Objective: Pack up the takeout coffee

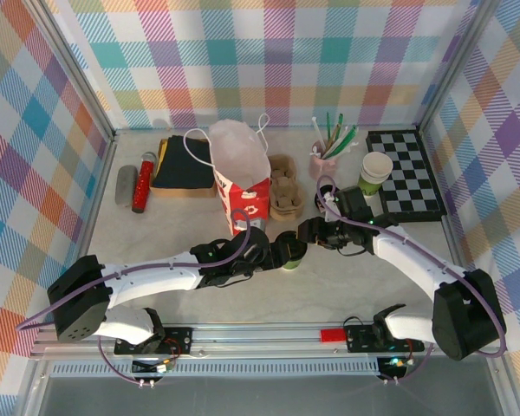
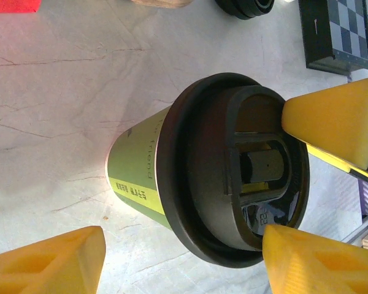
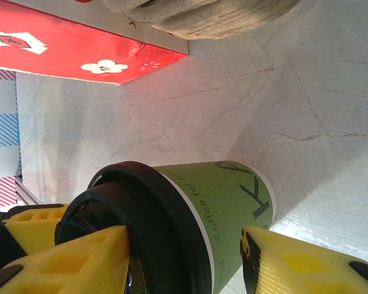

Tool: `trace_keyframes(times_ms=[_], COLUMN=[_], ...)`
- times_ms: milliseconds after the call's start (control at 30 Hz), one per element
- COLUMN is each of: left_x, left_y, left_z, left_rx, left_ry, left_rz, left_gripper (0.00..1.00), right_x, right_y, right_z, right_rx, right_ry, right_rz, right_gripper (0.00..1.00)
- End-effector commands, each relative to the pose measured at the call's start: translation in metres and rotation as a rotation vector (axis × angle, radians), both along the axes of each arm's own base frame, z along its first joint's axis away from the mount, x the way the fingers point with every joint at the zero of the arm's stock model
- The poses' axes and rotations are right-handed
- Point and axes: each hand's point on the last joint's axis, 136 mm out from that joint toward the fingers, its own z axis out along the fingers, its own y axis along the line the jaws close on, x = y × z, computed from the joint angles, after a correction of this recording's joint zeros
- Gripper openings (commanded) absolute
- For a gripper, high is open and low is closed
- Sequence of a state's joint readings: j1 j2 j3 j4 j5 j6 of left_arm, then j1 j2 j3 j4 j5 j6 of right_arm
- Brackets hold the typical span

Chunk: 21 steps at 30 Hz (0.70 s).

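Pale marbled bench, plaid-walled booth: the left hand stands open around the takeout coffee, one yellow finger well clear of the cup's green side and the other just at the rim of its black lid; it has hold of nothing. The right hand faces it from the cup's far side, its fingers parted too, one tip against the lid's edge; whether it presses on the cup cannot be told. The cup stands upright on the bench between the two hands. Just beyond the left hand's fingertips sits a red-and-white paper bag with white handles, pale wrapping rising from its mouth. Beside the bag, ahead of the right hand, is a brown pulp cup carrier. Farther out from the right hand stand a pink cup of straws, a white-rimmed green cup and a black-and-white chequered board. Out past the left hand's outer side lie a dark folded cloth, a red tube and a grey bar.
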<state>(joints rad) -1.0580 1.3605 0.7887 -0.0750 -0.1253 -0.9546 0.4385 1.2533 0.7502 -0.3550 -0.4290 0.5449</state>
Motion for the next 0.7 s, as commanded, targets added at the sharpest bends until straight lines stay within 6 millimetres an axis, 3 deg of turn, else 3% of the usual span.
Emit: trace_keyframes(times_ms=[0, 367, 667], left_x=[0.0, 0.007, 0.011], left_y=[0.013, 0.005, 0.0], left_z=[-0.02, 0.012, 0.022], left_rx=[0.059, 0.012, -0.008], left_ry=[0.026, -0.029, -0.047], left_rz=[0.031, 0.022, 0.019], left_gripper=[0.68, 0.72, 0.72], right_x=[-0.016, -0.017, -0.017], right_y=[-0.01, -0.01, -0.009], right_z=[-0.025, -0.021, -0.02], right_rx=[-0.052, -0.042, -0.035], right_ry=[0.086, 0.079, 0.08], right_rz=[-0.014, -0.019, -0.019], right_gripper=[0.5, 0.5, 0.5])
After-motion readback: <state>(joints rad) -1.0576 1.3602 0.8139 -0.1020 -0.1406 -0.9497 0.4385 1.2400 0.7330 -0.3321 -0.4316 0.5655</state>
